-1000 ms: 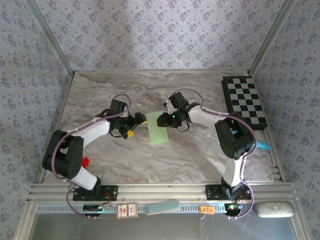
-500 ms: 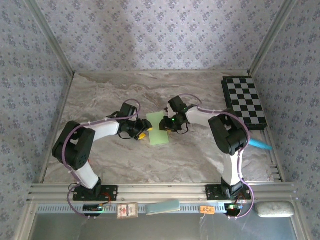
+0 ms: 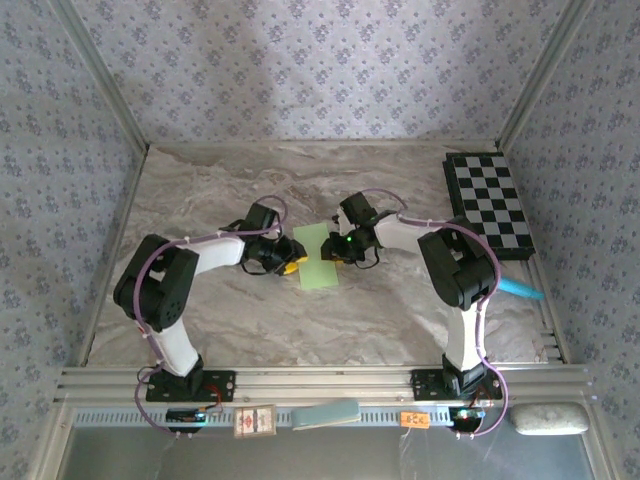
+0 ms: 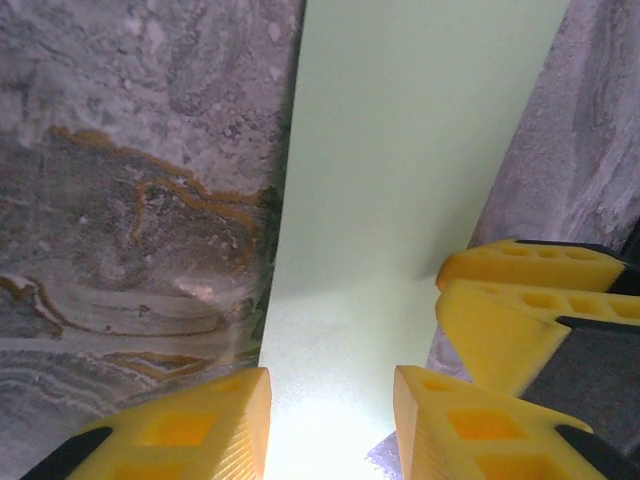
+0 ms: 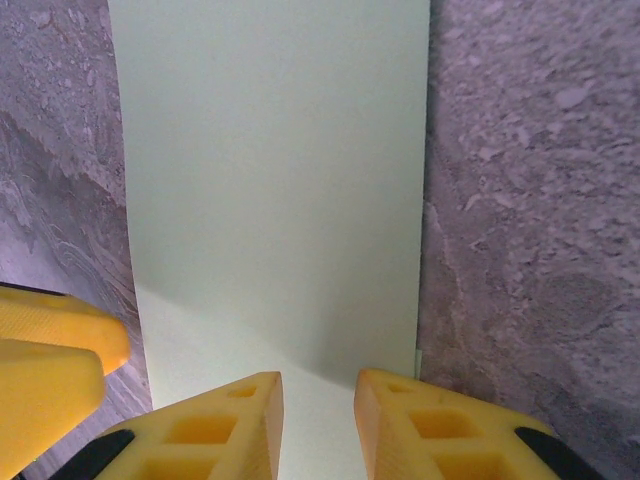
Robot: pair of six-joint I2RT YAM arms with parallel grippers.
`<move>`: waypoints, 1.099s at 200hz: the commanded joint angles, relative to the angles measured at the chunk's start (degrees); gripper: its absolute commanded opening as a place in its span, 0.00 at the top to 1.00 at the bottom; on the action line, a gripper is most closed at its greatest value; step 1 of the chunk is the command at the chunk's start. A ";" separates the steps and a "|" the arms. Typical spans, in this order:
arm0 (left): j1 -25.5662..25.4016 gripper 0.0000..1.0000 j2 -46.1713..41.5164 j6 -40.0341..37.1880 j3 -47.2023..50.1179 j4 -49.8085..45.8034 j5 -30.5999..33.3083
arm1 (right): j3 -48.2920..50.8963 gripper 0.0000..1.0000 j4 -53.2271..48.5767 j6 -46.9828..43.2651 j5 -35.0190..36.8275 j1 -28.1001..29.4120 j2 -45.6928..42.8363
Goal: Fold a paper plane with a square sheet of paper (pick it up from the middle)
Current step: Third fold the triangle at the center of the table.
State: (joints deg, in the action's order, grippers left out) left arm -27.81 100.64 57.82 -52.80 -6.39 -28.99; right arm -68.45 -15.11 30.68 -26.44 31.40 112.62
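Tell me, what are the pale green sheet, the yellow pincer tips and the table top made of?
Pale green sheet: seemingly thin paper, matte, flat with crisp straight edges.
Yellow fingertips: probably moulded plastic or rubber, dull, with square hollows.
Table top: marble-patterned, grey with ochre veins, faint sheen; stone or printed film, I cannot tell.

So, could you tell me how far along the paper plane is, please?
Done: the green paper lies as a flat rectangle, apparently folded in half. In hand: left gripper and right gripper are on it from either side, jaws slightly apart. Remaining: nose and wing folds.
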 commanded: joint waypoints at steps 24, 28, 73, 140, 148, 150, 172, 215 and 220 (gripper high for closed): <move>-0.29 0.63 1.97 -1.92 -1.96 -2.02 0.16 | 2.00 0.71 -3.35 0.70 2.42 -0.38 2.26; -0.31 0.63 2.08 -1.85 -1.89 -1.88 0.16 | 2.00 0.71 -3.42 0.70 2.40 -0.37 2.28; -0.24 0.63 2.46 -1.88 -2.06 -1.24 -1.08 | 1.91 0.71 -3.33 0.88 2.27 -0.40 2.39; -0.22 0.69 -0.50 1.98 1.93 6.34 -6.50 | 2.00 0.71 -3.62 0.75 2.68 -0.59 2.19; -0.16 0.69 -0.79 2.56 2.39 6.83 -6.60 | 2.09 0.71 -3.38 0.79 2.71 -0.60 2.08; -0.25 0.70 -0.82 2.67 2.47 7.01 -6.71 | 2.09 0.71 -3.37 0.79 2.66 -0.58 2.01; -0.31 0.72 -0.46 4.12 3.65 9.43 -7.79 | 1.96 0.71 -2.98 1.04 2.25 -0.70 2.08; -0.31 0.73 0.59 4.27 4.62 9.23 -7.59 | 1.99 0.71 -2.88 1.21 1.74 -0.84 1.99; -0.31 0.73 0.61 4.23 4.57 8.77 -7.45 | 2.00 0.71 -2.77 1.23 1.74 -0.81 1.99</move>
State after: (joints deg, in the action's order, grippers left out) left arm -27.83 101.51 61.39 -48.88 1.43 -35.20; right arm -68.36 -14.94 31.11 -26.87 31.18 112.62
